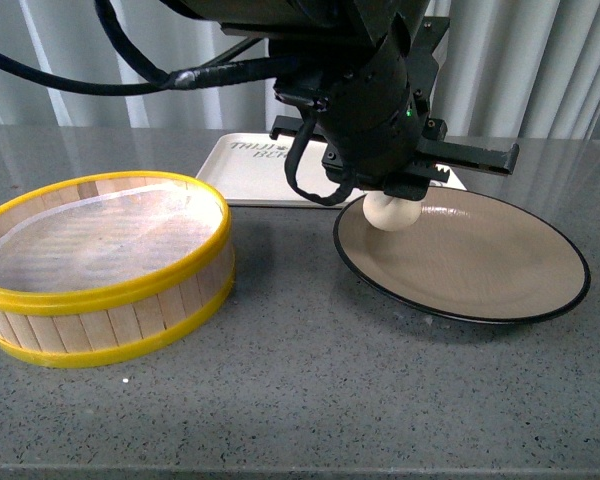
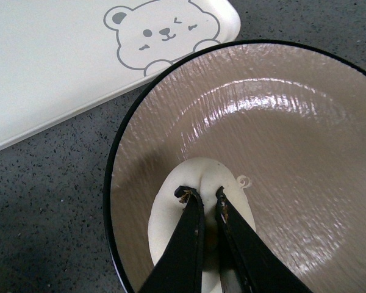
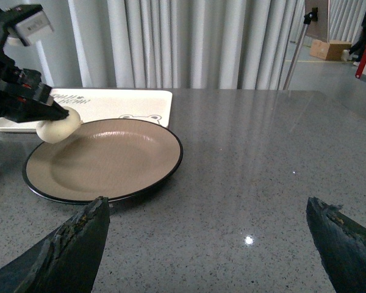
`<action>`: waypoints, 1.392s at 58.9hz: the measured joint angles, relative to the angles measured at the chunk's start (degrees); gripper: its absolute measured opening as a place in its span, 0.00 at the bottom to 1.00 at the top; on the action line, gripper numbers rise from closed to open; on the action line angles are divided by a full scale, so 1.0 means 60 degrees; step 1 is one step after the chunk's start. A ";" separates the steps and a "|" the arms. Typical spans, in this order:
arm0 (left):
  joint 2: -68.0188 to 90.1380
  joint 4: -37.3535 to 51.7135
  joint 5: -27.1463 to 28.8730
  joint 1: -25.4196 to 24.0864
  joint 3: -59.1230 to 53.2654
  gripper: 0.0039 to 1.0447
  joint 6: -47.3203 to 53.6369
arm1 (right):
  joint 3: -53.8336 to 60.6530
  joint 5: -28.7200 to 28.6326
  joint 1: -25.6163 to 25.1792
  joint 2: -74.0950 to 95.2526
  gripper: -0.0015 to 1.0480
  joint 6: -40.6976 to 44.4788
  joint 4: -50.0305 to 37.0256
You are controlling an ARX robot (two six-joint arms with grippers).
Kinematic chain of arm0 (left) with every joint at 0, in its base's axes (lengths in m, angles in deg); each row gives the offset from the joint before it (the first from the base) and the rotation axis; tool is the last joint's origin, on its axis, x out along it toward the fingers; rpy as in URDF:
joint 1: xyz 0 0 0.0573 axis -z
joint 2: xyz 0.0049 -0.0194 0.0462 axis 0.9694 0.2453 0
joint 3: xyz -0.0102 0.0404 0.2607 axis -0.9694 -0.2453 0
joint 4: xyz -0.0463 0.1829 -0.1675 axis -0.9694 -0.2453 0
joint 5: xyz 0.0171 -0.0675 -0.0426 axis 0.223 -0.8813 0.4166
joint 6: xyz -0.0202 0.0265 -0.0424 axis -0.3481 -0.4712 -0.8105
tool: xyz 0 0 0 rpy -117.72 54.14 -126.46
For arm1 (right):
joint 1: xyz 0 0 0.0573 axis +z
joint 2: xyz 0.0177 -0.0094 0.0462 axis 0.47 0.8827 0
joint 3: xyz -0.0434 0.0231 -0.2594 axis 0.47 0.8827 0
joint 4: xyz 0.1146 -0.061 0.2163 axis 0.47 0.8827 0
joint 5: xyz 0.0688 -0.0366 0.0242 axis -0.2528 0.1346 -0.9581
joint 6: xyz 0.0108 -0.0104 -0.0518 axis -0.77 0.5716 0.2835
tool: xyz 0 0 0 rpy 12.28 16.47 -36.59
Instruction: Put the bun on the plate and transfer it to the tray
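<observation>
My left gripper (image 1: 388, 200) is shut on the cream-white bun (image 1: 390, 213) and holds it just over the back-left edge of the beige plate (image 1: 500, 265) with the black rim. In the left wrist view the black fingers (image 2: 192, 220) pinch the bun (image 2: 171, 195) above the plate (image 2: 280, 152). The cream-white tray (image 1: 250, 170) lies behind the plate; its bear face (image 2: 161, 33) shows beside the plate's rim. My right gripper (image 3: 207, 238) is open and empty, low over the table to the right of the plate (image 3: 110, 159); from there the bun (image 3: 57, 129) shows too.
A round wooden steamer basket (image 1: 100, 265) with yellow rims stands at the front left, empty with a white liner. The grey speckled table (image 1: 310, 400) runs to the front edge. White curtains hang behind.
</observation>
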 joint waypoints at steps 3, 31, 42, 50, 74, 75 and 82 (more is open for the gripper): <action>0.0204 -0.0128 0.0000 0.0025 0.0248 0.04 0.0000 | 0.0000 0.0000 0.0000 0.0000 0.92 0.0000 0.0000; 0.0976 -0.1035 -0.0361 0.0506 0.1315 0.18 -0.0251 | 0.0000 0.0000 0.0000 0.0000 0.92 0.0000 0.0000; 0.0976 -0.1045 -0.0423 0.0452 0.1315 0.45 -0.0415 | 0.0000 0.0000 0.0000 0.0000 0.92 0.0000 0.0000; 0.0969 -0.1038 -0.0586 0.0346 0.1315 0.66 -0.0689 | 0.0000 0.0000 0.0000 0.0000 0.92 0.0000 0.0000; -0.0699 -0.0284 -0.0419 -0.0973 0.0401 0.94 -0.1843 | 0.0000 0.0000 0.0000 0.0000 0.92 0.0000 0.0000; -0.0827 -0.0284 -0.0379 -0.1082 0.0321 0.94 -0.1887 | 0.0000 0.0000 0.0000 0.0000 0.92 0.0000 0.0000; -0.1129 -0.0277 -0.0244 -0.1523 0.0237 0.94 -0.2018 | 0.0000 0.0000 0.0000 0.0000 0.92 0.0000 0.0000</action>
